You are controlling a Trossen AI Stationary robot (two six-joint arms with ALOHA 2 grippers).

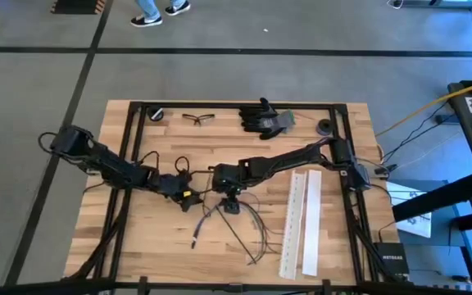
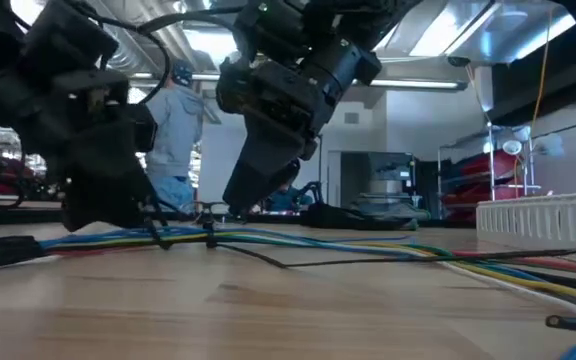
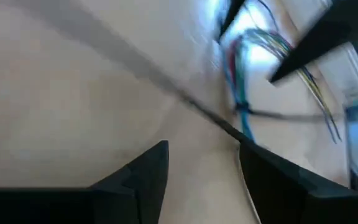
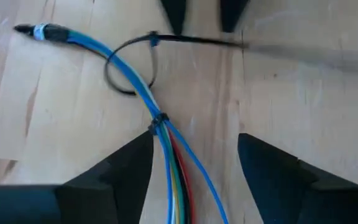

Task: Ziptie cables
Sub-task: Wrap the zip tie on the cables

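The cables (image 4: pixel 124 67) lie on the wooden table as a bundle of blue, green, red and yellow wires, fanning out toward the near edge (image 1: pixel 248 229). One black ziptie (image 4: pixel 159 121) is cinched round the bundle. A second ziptie (image 4: pixel 114 84) forms a loose loop round it, its tail (image 4: pixel 197 41) trailing away. My right gripper (image 4: pixel 194 140) stands open low over the table, the bundle running between its fingers. My left gripper (image 3: pixel 204 146) is open just beyond the loop, its fingertips (image 4: pixel 174 15) beside the tail. My left gripper has the loose ziptie's tail (image 3: pixel 229 127) running up to one fingertip (image 3: pixel 247 149); I cannot tell whether they touch. My right gripper has the bundle (image 4: pixel 166 149) passing close by one finger (image 4: pixel 135 162); whether it touches, I cannot tell.
Two long white strips, one slotted and one plain, lie right of the cables. Black gloves (image 1: pixel 265 119), glasses (image 1: pixel 197 118) and small black round parts (image 1: pixel 156 113) sit along the far edge. Black frame rails (image 1: pixel 138 139) border the work area. A person (image 2: pixel 173 130) stands beyond the table.
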